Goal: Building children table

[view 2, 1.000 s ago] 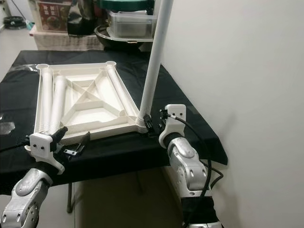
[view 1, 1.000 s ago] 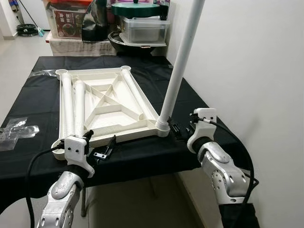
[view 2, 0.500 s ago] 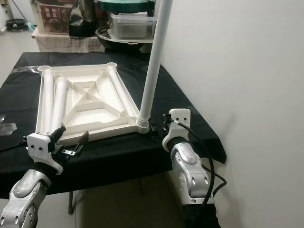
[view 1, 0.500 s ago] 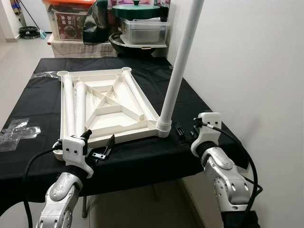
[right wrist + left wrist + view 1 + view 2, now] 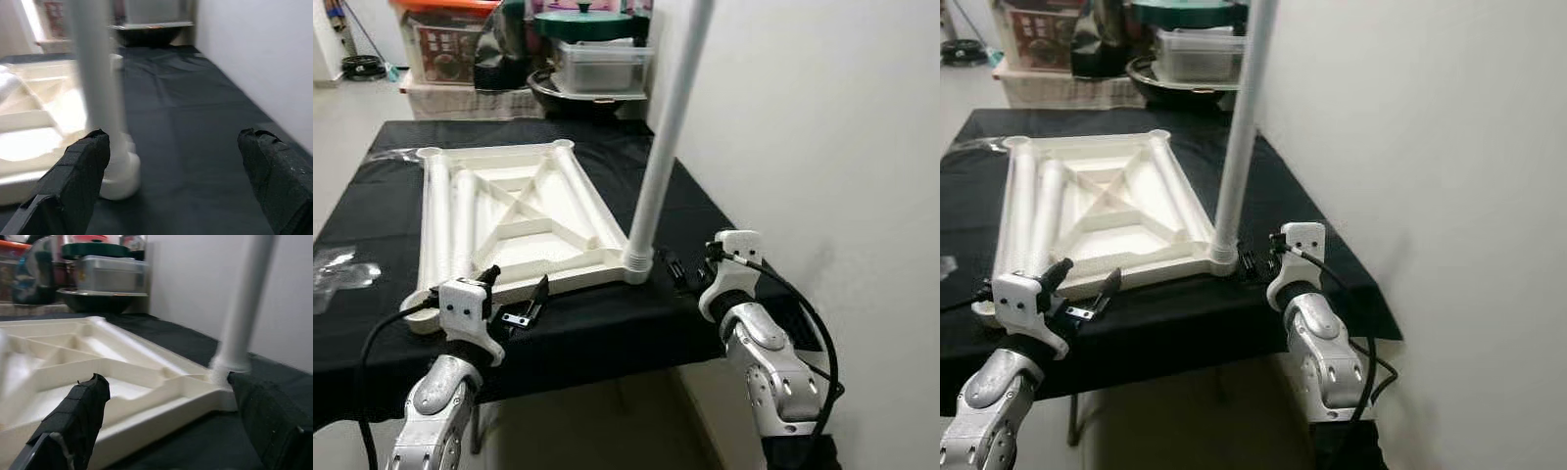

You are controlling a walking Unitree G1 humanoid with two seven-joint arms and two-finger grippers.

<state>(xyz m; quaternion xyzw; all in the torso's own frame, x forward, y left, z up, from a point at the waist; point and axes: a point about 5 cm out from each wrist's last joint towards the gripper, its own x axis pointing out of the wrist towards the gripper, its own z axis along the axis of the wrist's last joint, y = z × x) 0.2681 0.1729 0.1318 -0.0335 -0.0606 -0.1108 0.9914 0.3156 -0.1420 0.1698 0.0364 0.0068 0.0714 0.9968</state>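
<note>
Fingers (image 5: 73,426) of left gripper (image 5: 514,297) spread wide, empty, at worktop (image 5: 607,323) front edge beside white tabletop frame (image 5: 509,220). Right gripper (image 5: 677,270) also wide apart, just beside upright leg (image 5: 661,147) at frame's near right corner.

A room in a home, by the look of it, used partly for storage. A table (image 5: 372,211) under a black cloth stands against a plain white wall (image 5: 803,117), on a pale tiled floor (image 5: 352,108). Behind it household goods are stacked: a clear plastic box (image 5: 600,67) with a green pot lid (image 5: 587,20) on top, a dark wok (image 5: 570,96), a printed carton (image 5: 445,49), and a coil of black cable (image 5: 359,67) on the floor.
</note>
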